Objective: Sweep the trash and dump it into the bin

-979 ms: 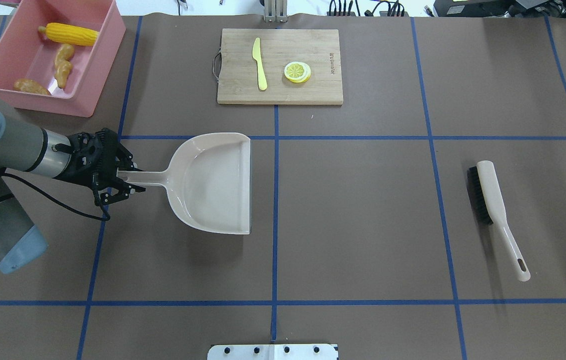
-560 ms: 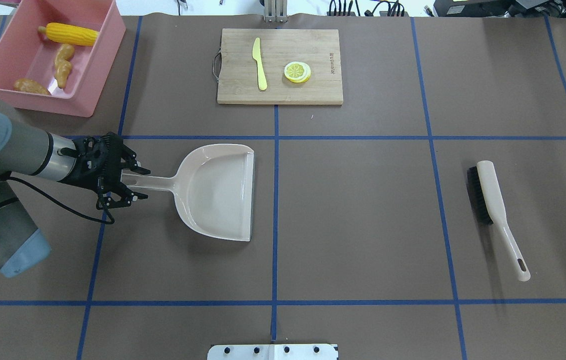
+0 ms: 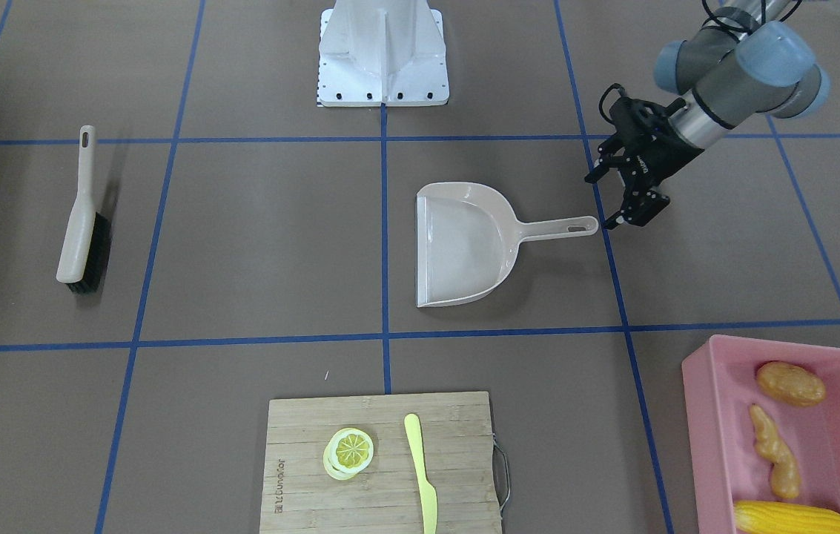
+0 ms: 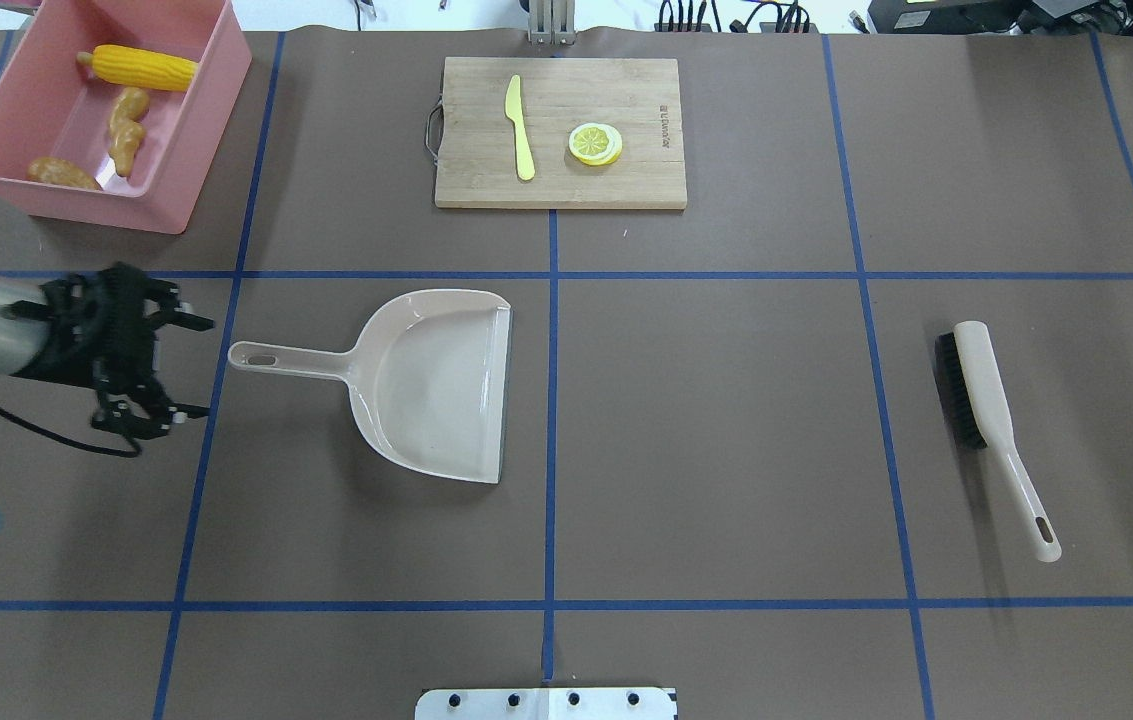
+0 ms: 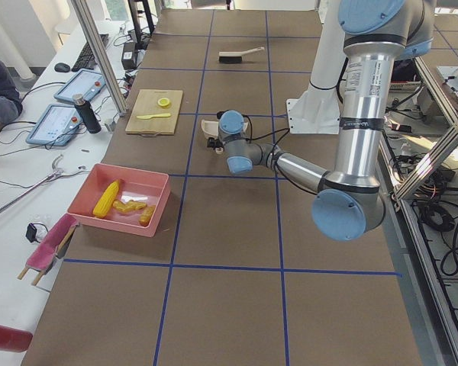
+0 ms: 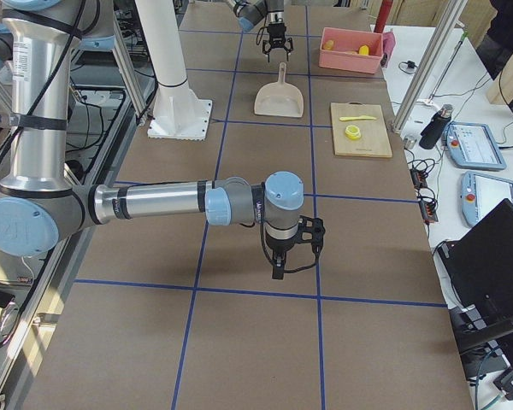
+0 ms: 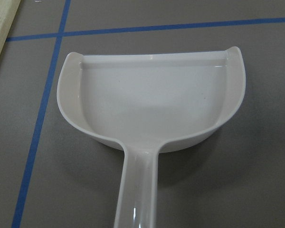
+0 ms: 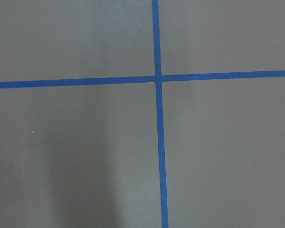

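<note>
The trash lies inside the pink bin (image 4: 188, 150) at the far left corner: a corn cob (image 4: 141, 67), a ginger root (image 4: 126, 130) and a potato (image 4: 61, 173). The front-facing view shows the same bin (image 3: 709, 437) with potato (image 3: 790, 383), ginger (image 3: 774, 451) and corn (image 3: 790, 517). The beige dustpan (image 4: 436, 385) rests empty and flat on the table. My left gripper (image 4: 194, 367) stands open just off the end of its handle, holding nothing. My right gripper (image 6: 295, 252) hangs over bare table in the right side view only; it is open and empty.
A beige hand brush (image 4: 991, 420) lies on the table's right side. At the far middle, a wooden cutting board (image 4: 626, 180) carries a yellow-green knife (image 4: 520, 130) and a lemon slice (image 4: 595, 143). Blue tape lines cross the brown table.
My left gripper has let go of the dustpan handle and drawn back to the left. The dustpan stays lying on the table.
</note>
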{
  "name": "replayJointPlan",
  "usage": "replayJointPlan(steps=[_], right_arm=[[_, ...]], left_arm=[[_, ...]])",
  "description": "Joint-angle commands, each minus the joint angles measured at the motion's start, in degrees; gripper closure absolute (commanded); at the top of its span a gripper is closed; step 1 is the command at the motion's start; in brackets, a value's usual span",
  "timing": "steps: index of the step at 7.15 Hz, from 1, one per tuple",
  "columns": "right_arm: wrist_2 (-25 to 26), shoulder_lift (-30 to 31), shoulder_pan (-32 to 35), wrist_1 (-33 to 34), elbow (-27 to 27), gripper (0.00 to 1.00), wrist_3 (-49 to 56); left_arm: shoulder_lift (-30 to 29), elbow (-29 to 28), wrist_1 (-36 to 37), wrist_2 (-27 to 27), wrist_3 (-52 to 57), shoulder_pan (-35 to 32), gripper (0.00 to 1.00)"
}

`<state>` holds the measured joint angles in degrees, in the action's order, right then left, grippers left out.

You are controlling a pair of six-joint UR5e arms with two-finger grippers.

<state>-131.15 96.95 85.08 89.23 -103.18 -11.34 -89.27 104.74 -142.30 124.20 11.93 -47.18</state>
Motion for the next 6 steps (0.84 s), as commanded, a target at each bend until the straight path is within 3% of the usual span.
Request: replayJointPlan(steps=[1, 2, 3, 4, 5, 6], right_arm=[[-0.1, 0.1, 0.0, 0.1, 0.0, 0.0, -0.1], [-0.1, 0.1, 0.0, 0.1, 0.0, 0.0, -0.2], [-0.1, 0.1, 0.0, 0.1, 0.0, 0.0, -0.2], [-0.2, 0.1, 0.2, 0.1, 0.0, 0.0, -0.2], [-0.1, 0.1, 0.2, 0.1, 0.0, 0.0, -0.1], [0.0, 0.2, 0.3, 0.1, 0.1, 0.0, -0.1]], left_arm=[[15.5, 5.3, 1.4, 3.6, -5.9, -15.9, 0.01], [17.8, 4.4, 7.6, 12.4, -8.5, -26.4, 0.01], [17.6, 2.4, 21.0, 19.6, -14.2, -37.6, 0.01], [16.9, -0.9, 30.8, 19.9, -15.3, -43.8, 0.01], [14.5, -5.3, 34.9, 19.8, -15.5, -47.1, 0.01], [10.6, -7.7, 43.6, 19.7, -15.5, -48.1, 0.01]])
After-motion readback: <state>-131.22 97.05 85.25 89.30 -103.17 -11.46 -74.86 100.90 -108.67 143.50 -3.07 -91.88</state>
